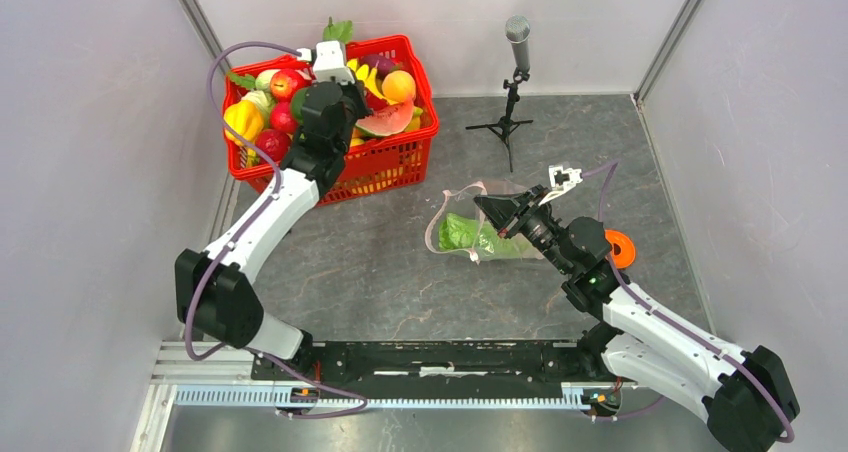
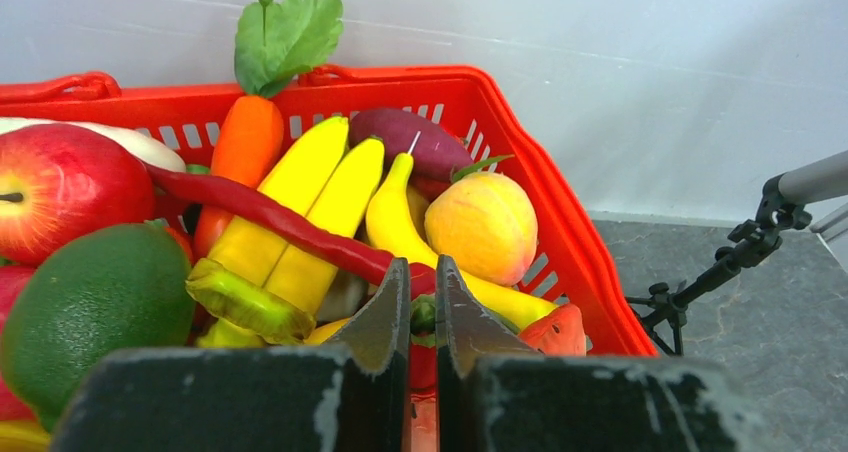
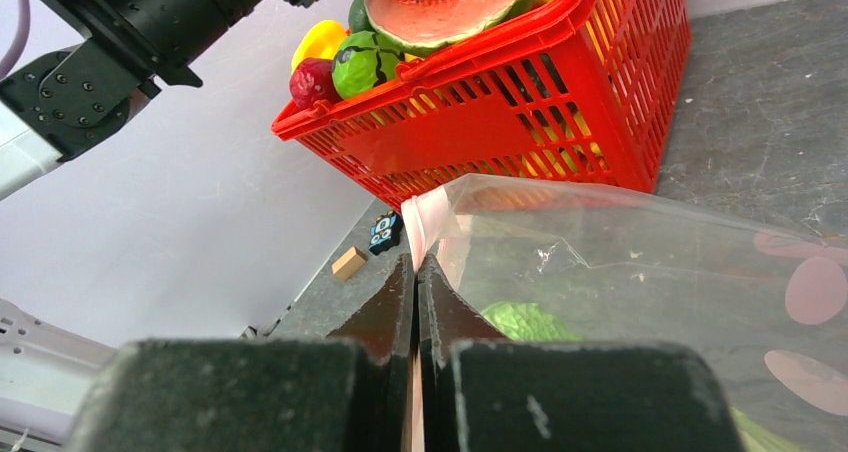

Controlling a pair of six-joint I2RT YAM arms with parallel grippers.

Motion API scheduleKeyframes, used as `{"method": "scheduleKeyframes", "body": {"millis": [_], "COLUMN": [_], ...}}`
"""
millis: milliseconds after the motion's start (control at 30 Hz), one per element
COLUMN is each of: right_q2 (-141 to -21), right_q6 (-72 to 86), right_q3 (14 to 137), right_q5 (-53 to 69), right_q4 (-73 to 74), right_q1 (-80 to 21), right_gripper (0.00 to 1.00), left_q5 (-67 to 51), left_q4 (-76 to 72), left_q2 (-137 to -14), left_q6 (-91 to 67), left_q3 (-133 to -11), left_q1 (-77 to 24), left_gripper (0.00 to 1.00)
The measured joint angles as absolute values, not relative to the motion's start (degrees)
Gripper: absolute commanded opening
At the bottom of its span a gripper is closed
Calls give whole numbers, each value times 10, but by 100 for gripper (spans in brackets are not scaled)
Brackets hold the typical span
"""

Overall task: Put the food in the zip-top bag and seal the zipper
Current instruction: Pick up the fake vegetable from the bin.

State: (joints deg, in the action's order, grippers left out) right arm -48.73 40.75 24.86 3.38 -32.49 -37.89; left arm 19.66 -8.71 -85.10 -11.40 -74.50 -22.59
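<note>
Holding zip-top bag (image 1: 470,197) by zipper (image 3: 425,212) w/ right gripper (image 3: 418,272), clamped tight on that pink strip, mid-table, right of centre. Already has cabbage (image 1: 465,235) inside. Best to keep bag mouth lifted & slack, not dragged flat.

Further back, left: reaching into red basket (image 1: 415,62) w/ left gripper (image 2: 422,272), nipped nearly closed on red item (image 2: 420,357) w/ green bit. Chilli end or small fruit, can't tell. Should lift straight up, slow, to avoid hooking out bananas (image 2: 330,202) & peach (image 2: 487,227) alongside. Then carry right, drop thru opening, no shove on bag wall.

Grey stone-look table (image 1: 380,272), matte, prob. enough grip to stop bag sliding. Mic stand (image 1: 512,102) at far edge, right of basket. Plain pale walls (image 1: 90,172) on 3 sides, tight against basket's left.
</note>
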Motion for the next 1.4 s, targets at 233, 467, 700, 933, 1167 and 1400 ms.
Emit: {"method": "scheduleKeyframes", "body": {"millis": [233,467,700,933,1167,1400], "right_q2": [-487,-487,-488,-496,-502,-504], "right_q6": [408,408,408,409,409,409], "right_q3": [249,249,249,249,249,249], "right_q5": [34,34,34,34,34,34], "right_q4": [-325,-325,-325,-326,-326,-330], "right_q1": [-379,-379,-379,-379,-379,-379], "right_gripper": [0,0,0,0,0,0], "left_q5": [209,211,203,198,143,98], "left_q4": [-95,-104,-105,-109,-102,-82], "left_q2": [-836,-828,-780,-710,-645,-545], "left_q6": [-82,-45,-42,-50,-123,-191], "left_q3": [-745,-745,-736,-710,-641,-551], "left_q1": [-226,-226,-226,-226,-226,-226], "left_gripper": [2,2,2,2,2,2]}}
